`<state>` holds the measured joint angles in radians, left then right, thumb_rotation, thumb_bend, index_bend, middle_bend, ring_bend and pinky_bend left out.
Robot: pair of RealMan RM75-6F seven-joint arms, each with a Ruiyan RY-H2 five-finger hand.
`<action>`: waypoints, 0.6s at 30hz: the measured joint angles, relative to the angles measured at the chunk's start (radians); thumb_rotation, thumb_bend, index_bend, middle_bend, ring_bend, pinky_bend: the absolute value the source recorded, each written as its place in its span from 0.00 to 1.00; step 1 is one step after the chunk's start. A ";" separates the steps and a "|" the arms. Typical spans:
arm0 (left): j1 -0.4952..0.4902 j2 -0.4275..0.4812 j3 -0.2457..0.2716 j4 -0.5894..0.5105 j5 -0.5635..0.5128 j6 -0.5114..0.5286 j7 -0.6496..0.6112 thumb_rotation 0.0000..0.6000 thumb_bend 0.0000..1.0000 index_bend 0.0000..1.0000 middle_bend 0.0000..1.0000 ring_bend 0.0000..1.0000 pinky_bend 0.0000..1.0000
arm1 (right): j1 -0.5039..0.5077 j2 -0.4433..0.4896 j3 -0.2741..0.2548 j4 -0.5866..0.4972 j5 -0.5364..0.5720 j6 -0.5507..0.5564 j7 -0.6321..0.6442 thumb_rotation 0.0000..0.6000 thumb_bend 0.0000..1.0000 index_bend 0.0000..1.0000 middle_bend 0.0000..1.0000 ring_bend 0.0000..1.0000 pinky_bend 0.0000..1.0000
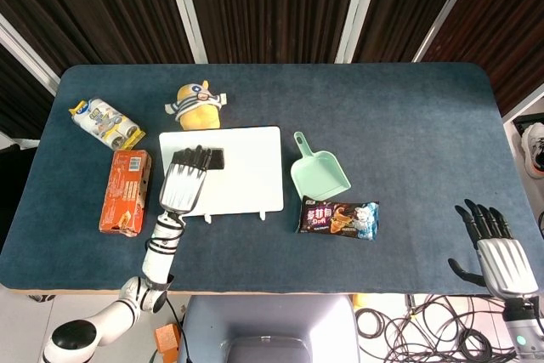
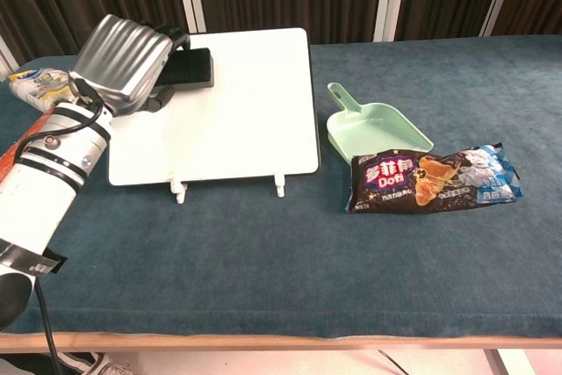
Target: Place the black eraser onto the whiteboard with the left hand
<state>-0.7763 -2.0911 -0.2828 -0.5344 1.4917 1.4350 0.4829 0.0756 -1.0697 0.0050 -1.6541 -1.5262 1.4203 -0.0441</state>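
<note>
Black eraser [image 2: 187,68] sits low over the whiteboard's [image 2: 237,103] far-left corner, pinched in the left hand [image 2: 127,63]. Best to settle it flat, then spread the fingers gently. Right hand [image 1: 497,248] rests spread, holding nothing, at the counter's [image 1: 408,125] near-right corner.

Blue table [image 1: 408,125], whiteboard [image 1: 242,172], green dustpan [image 1: 319,173], snack bag [image 1: 338,218], orange box [image 1: 124,190]
</note>
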 measured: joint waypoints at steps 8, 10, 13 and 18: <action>-0.001 0.002 -0.003 -0.026 -0.036 -0.020 0.011 1.00 0.31 0.44 0.68 0.65 0.57 | -0.004 0.004 0.001 0.002 -0.003 0.008 0.012 1.00 0.18 0.00 0.00 0.00 0.00; -0.001 0.002 -0.004 -0.030 -0.044 -0.023 0.018 1.00 0.29 0.40 0.65 0.63 0.57 | -0.004 0.004 0.001 0.002 -0.003 0.008 0.013 1.00 0.18 0.00 0.00 0.00 0.00; 0.001 0.006 -0.004 -0.045 -0.055 -0.039 0.025 1.00 0.26 0.33 0.60 0.60 0.55 | -0.004 0.005 0.001 0.002 -0.004 0.008 0.015 1.00 0.18 0.00 0.00 0.00 0.00; 0.006 0.020 0.002 -0.073 -0.062 -0.030 0.025 1.00 0.25 0.30 0.56 0.60 0.55 | -0.005 0.004 0.000 0.002 -0.006 0.009 0.015 1.00 0.18 0.00 0.00 0.00 0.00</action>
<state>-0.7703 -2.0710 -0.2811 -0.6078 1.4301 1.4048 0.5078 0.0708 -1.0652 0.0054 -1.6517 -1.5319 1.4293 -0.0292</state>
